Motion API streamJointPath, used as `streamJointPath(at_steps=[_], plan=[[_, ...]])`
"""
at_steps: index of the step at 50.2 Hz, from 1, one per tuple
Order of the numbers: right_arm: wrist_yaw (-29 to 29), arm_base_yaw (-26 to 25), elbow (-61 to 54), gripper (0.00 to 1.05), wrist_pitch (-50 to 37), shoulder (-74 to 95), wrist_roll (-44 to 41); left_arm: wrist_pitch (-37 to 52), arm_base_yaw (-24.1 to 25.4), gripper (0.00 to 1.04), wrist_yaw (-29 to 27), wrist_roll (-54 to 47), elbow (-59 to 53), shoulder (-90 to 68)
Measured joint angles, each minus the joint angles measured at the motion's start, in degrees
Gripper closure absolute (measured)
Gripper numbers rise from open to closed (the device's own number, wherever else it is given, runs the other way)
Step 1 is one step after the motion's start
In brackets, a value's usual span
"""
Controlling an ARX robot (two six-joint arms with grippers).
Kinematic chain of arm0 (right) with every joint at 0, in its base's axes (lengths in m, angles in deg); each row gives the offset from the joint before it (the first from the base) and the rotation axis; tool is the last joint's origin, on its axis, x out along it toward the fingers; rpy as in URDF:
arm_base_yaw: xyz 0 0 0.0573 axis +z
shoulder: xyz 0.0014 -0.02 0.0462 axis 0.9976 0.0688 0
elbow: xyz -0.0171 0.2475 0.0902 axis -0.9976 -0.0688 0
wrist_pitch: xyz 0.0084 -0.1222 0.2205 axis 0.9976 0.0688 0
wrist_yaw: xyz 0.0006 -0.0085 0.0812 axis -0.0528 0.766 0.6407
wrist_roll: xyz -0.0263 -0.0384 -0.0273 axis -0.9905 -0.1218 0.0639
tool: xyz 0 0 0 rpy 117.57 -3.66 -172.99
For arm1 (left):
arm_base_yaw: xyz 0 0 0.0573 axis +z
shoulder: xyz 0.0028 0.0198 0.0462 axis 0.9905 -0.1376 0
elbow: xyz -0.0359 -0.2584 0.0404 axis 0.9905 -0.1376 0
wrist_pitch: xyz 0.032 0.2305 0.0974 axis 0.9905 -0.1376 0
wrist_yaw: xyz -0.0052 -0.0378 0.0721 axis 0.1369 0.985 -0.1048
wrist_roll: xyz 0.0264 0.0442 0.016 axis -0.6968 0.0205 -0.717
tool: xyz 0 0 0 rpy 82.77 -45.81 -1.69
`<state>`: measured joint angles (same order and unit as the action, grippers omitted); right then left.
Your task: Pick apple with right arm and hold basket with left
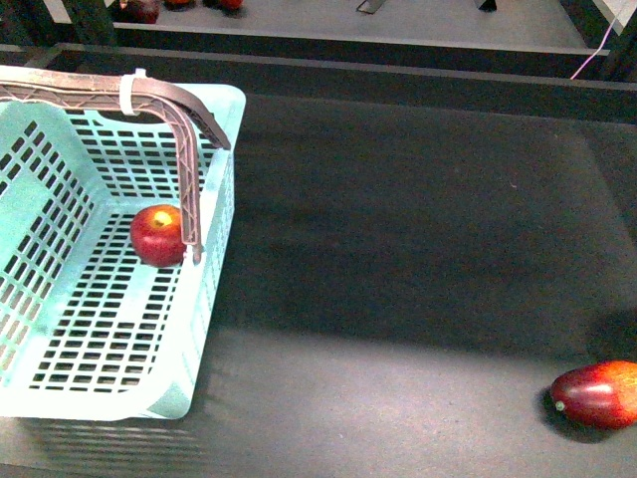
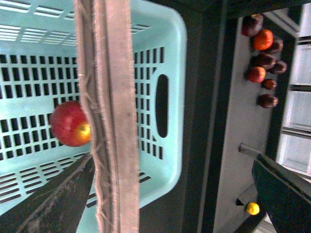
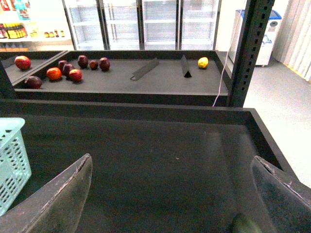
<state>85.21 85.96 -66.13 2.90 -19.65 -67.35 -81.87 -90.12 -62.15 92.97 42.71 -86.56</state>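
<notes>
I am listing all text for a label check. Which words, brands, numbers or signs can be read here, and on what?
None can be read.
Bottles on the far store shelf: labels too small and blurred.
Basket, its white tie, apple: no print visible.

It was a grocery shop. Tall glass-door refrigerated cabinets (image 3: 146, 22) lined the top of the right wrist frame, bottle-stocked shelves (image 3: 19, 31) stood upper left, and loose red fruit (image 3: 68, 68) lay on a black display shelf (image 3: 146, 82).
</notes>
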Motion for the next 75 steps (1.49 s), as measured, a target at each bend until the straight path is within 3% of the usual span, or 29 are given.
streamJointPath(at_steps=[10, 14, 17, 21, 26, 32, 49, 58, 63, 75], plan=[[0.00, 0.00, 0.00, 0.09, 0.00, 0.00, 0.00, -0.28, -6.27, 0.07, -4.22, 1.81, -1.53, 8.81], [-0.02, 0.00, 0.00, 0.09, 0.00, 0.00, 0.00, 24.94, -6.34, 0.22, 4.37, -19.19, -12.35, 11.52], [-0.09, 0.00, 0.00, 0.09, 0.00, 0.00, 0.00, 44.52, -4.61, 0.38, 6.62, -47.89, -23.50, 14.36], [-0.02, 0.00, 0.00, 0.09, -0.02, 0.00, 0.00, 53.96, -2.29, 0.58, 8.04, -73.50, -31.52, 19.37], [0.00, 0.00, 0.00, 0.09, 0.00, 0.00, 0.00, 55.45, -0.63, 0.78, 9.60, -84.74, -37.18, 23.71], [-0.02, 0.00, 0.00, 0.09, 0.00, 0.00, 0.00, 55.65, 0.90, 1.02, 11.78, -89.18, -43.39, 28.55], [-0.02, 0.00, 0.00, 0.09, 0.00, 0.00, 0.00, 50.93, 7.69, 1.01, 17.90, -90.82, -53.81, 44.09], [0.00, 0.00, 0.00, 0.09, 0.00, 0.00, 0.00, 46.05, 7.78, 1.01, 18.21, -90.88, -56.57, 51.69], [0.00, 0.00, 0.00, 0.09, 0.00, 0.00, 0.00, 47.67, 7.78, 1.01, 18.32, -90.90, -58.99, 53.00], [0.00, 0.00, 0.00, 0.09, 0.00, 0.00, 0.00, 38.23, 7.78, 1.01, 18.29, -90.92, -59.63, 63.36]])
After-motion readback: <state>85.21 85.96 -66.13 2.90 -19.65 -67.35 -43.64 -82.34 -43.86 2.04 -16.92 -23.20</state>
